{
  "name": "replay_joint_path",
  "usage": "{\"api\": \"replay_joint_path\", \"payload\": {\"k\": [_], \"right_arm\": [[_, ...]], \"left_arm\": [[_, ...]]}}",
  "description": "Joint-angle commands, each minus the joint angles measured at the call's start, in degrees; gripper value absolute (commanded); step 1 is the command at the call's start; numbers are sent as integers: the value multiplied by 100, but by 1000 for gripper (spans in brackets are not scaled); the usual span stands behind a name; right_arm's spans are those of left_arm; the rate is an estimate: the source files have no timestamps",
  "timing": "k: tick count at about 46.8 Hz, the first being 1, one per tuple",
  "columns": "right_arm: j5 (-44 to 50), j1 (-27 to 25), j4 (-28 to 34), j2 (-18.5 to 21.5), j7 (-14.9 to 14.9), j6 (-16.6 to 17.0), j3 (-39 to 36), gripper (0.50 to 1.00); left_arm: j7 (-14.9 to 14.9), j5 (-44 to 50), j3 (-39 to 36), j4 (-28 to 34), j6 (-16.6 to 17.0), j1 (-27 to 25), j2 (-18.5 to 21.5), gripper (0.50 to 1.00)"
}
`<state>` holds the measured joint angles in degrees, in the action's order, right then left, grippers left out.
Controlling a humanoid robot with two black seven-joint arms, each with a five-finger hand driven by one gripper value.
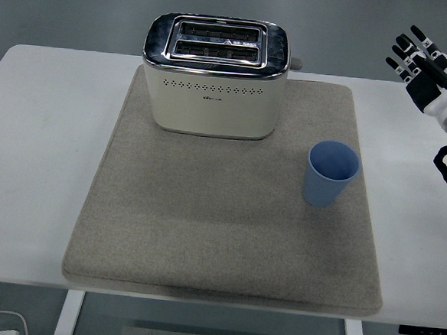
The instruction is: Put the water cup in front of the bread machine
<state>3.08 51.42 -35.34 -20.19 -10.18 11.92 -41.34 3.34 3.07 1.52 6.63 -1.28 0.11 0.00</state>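
Grey mat (226,237) covers the white table (40,162). Blue water cup (330,173) stands upright on the mat, at 4 o'clock from the bread machine (214,75), well apart. Farther off, at 2 o'clock, right hand (428,68) hovers, fingers spread, grasping nothing.

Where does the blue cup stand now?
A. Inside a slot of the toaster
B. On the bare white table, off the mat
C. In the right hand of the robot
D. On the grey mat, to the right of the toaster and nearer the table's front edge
D: the blue cup stands upright on the grey mat, right of the toaster and nearer the front, while the right hand is open and far from it.
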Motion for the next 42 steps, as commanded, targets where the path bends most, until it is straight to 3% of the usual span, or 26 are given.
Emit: {"api": "replay_joint_path", "payload": {"k": [1,11,28,42], "right_arm": [[9,-9,0,-3,-1,21,21,940],[26,-132,9,-29,-1,425,38,940],[273,-475,0,-433,-10,1198,38,940],[360,-782,0,-829,-19,2156,38,940]], "left_arm": [[0,1,6,31,-3,-2,0,1000],[0,1,6,5,5,-2,0,1000],[0,1,6,5,5,-2,0,1000],[0,1,6,5,5,-2,0,1000]]}}
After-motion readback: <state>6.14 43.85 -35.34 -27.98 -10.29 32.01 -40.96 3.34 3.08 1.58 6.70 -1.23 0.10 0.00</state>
